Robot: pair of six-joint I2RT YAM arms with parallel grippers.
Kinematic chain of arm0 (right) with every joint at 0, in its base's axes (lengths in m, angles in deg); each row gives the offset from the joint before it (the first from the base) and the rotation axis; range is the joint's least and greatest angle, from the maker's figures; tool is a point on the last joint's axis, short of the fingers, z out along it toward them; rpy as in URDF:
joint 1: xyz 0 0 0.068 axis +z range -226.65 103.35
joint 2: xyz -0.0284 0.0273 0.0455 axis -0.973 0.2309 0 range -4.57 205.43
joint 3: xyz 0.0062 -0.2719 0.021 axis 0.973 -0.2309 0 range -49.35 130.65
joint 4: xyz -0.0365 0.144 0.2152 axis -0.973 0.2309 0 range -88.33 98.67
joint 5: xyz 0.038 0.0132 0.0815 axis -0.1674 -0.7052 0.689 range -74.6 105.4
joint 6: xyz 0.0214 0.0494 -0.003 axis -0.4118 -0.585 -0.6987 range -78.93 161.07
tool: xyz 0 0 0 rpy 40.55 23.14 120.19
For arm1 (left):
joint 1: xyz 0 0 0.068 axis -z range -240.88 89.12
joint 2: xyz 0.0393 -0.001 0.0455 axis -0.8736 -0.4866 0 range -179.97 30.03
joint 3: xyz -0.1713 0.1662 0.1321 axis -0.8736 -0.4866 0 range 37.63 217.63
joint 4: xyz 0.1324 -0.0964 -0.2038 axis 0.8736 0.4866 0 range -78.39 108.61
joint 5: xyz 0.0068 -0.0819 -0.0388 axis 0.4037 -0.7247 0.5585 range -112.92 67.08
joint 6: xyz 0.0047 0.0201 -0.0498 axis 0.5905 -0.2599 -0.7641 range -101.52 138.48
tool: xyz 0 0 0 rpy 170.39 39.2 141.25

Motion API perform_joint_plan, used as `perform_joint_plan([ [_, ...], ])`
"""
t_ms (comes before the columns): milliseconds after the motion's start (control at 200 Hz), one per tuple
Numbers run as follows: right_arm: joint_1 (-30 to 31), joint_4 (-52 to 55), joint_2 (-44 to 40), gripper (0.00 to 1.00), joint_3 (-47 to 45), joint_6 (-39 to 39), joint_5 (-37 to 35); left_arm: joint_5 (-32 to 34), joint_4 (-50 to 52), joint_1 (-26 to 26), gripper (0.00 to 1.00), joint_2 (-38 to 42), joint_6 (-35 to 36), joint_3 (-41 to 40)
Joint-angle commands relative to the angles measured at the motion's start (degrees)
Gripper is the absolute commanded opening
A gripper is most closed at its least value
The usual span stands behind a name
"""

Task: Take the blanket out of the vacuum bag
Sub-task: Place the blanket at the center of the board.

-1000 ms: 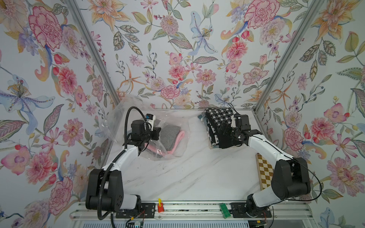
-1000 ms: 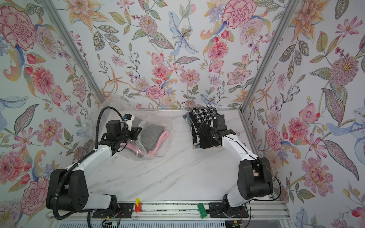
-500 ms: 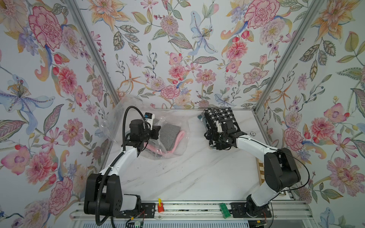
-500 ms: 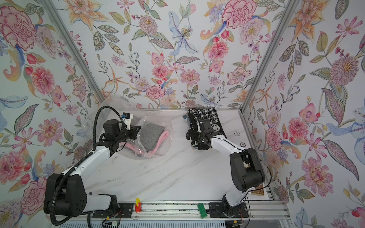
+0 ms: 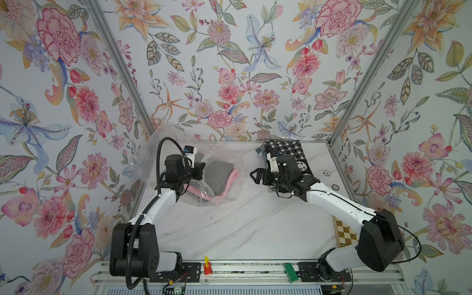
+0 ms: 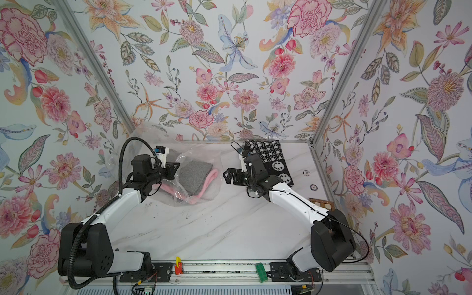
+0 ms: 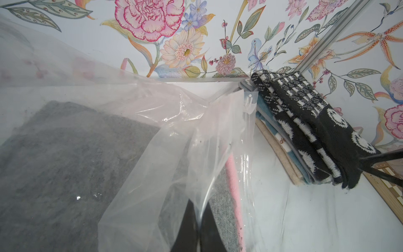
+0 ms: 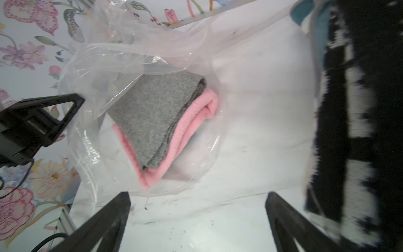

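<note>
Now L gripper (image 7: 198,205) pinches vacuum bag (image 7: 165,122) edge.

The left arm (image 5: 158,207) reaches forward from its base, and its wrist turns the left gripper (image 5: 198,169) sideways toward the other arm. Its jaws are pressed together, with a fold of the vacuum bag (image 7: 152,139) pinched between the fingertips (image 7: 186,228). The right arm (image 5: 339,204) stretches forward and inward with its forearm slanted. The right gripper (image 5: 256,176) points toward the left one and is well apart from it, with its jaws spread wide and holding nothing.
</note>
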Motion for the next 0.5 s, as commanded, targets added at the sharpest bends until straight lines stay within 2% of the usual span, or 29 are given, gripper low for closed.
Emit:
perform_joint_plan([
  [0,4.3,-5.8,1.1,0.99,-2.0,-5.1,2.5,-0.7,-2.7,-0.6,0.00,3.6,1.8,-0.1],
  [135,6.9,-13.2,5.5,0.99,-3.0,-10.0,4.8,-1.5,-3.0,-0.6,0.00,4.6,1.7,-0.7],
  [495,9.2,-26.6,22.8,0.99,5.2,-17.8,6.0,-1.8,-4.7,-0.6,0.00,7.2,3.0,-2.9],
])
